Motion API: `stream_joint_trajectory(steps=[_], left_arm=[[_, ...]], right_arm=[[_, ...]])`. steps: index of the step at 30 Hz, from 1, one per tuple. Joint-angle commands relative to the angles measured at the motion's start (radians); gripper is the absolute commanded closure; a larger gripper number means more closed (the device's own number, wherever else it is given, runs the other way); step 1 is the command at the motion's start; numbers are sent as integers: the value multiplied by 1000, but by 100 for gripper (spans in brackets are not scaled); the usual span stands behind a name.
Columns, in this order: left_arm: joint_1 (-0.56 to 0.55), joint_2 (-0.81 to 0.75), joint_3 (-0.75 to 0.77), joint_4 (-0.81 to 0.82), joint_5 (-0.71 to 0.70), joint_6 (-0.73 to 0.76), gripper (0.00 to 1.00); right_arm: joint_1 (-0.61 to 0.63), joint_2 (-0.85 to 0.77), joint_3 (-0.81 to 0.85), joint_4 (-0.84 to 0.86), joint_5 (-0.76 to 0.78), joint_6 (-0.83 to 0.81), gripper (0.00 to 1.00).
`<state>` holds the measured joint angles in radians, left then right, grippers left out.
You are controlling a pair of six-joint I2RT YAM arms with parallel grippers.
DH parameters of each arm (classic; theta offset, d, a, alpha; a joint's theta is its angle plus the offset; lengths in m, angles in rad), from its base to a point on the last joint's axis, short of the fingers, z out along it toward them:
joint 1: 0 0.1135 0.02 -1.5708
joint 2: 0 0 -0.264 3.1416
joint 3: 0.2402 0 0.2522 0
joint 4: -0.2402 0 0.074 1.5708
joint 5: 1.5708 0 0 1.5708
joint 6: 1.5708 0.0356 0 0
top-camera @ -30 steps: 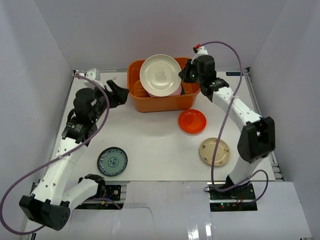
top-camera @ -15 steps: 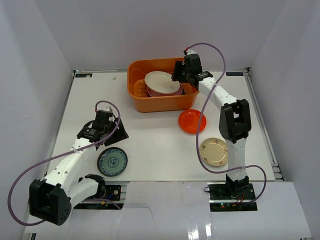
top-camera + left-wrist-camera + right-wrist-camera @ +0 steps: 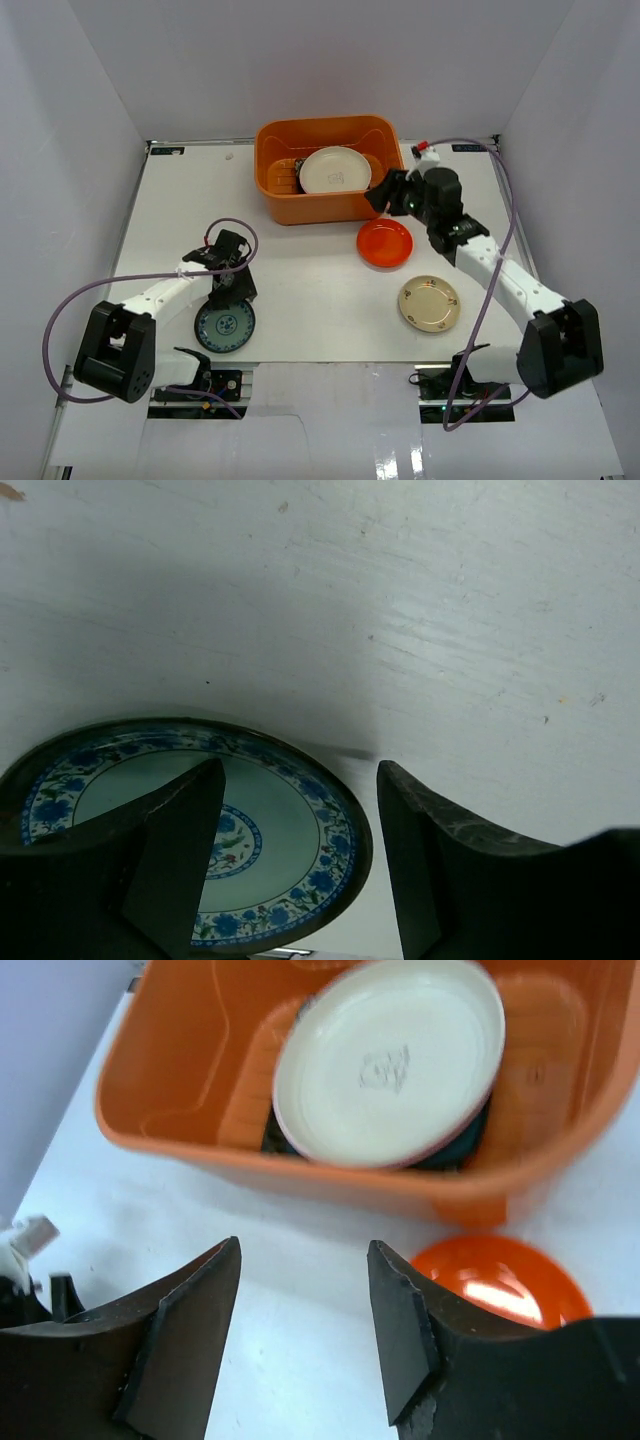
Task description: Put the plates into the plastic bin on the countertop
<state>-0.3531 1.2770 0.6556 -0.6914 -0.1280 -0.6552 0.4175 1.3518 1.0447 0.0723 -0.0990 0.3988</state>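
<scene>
The orange plastic bin (image 3: 275, 205) stands at the back of the white countertop (image 3: 300, 270). A cream plate (image 3: 335, 170) lies in it, right side up, on a dark plate (image 3: 460, 1145). My right gripper (image 3: 378, 196) hangs open and empty just outside the bin's front right corner, above the red plate (image 3: 384, 243). A beige floral plate (image 3: 429, 304) lies near the front right. My left gripper (image 3: 232, 298) is open low over the blue-green patterned plate (image 3: 224, 326). In the left wrist view one finger (image 3: 170, 850) is over the plate (image 3: 270, 830), the other beyond its rim.
White walls enclose the countertop on three sides, with thin metal rails (image 3: 520, 215) along its edges. Purple cables loop from both arms. In the right wrist view the bin (image 3: 200, 1140) and the red plate (image 3: 500, 1280) lie just ahead of the fingers.
The right gripper let go of the cream plate, which now lies in the bin, and drew back to the bin's front right. The left arm swung from beside the bin down to the blue-green plate.
</scene>
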Motion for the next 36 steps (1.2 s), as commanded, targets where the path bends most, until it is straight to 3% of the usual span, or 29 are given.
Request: stream_joint_trajectory(steps=[1,4,7,12,16,20,22,28,31,32,35,36], left_arm=[[-32,39,16,21,-79,-21,28],[-81,79,24,33,-82,-40,33],[-133,117,44,43,-85,-76,39],[-205,139,58,66,-125,-110,58],[-218,151,49,79,-134,-116,68],[-227,151,39,102,-134,-116,93],[-234,144,39,113,-128,-115,100],[-254,70,61,185,-32,-72,100],[-261,27,68,201,-16,-64,100],[-261,16,70,201,-15,-63,100],[-262,-24,73,197,-16,-55,100],[-262,-31,76,196,-16,-55,100]], right_arm=[[-32,-65,-261,121,-7,55,41],[-88,-108,-403,141,-16,80,38],[-224,-129,-497,171,-54,106,34],[-316,-83,-538,202,-45,98,23],[-335,-1,-554,279,-96,127,23],[-335,98,-534,371,-186,187,25],[-336,156,-517,399,-195,212,27],[-336,251,-515,504,-254,310,47],[-336,267,-522,524,-251,337,65],[-336,262,-525,524,-237,342,76],[-336,222,-543,523,-208,348,92],[-336,205,-549,521,-203,350,92]])
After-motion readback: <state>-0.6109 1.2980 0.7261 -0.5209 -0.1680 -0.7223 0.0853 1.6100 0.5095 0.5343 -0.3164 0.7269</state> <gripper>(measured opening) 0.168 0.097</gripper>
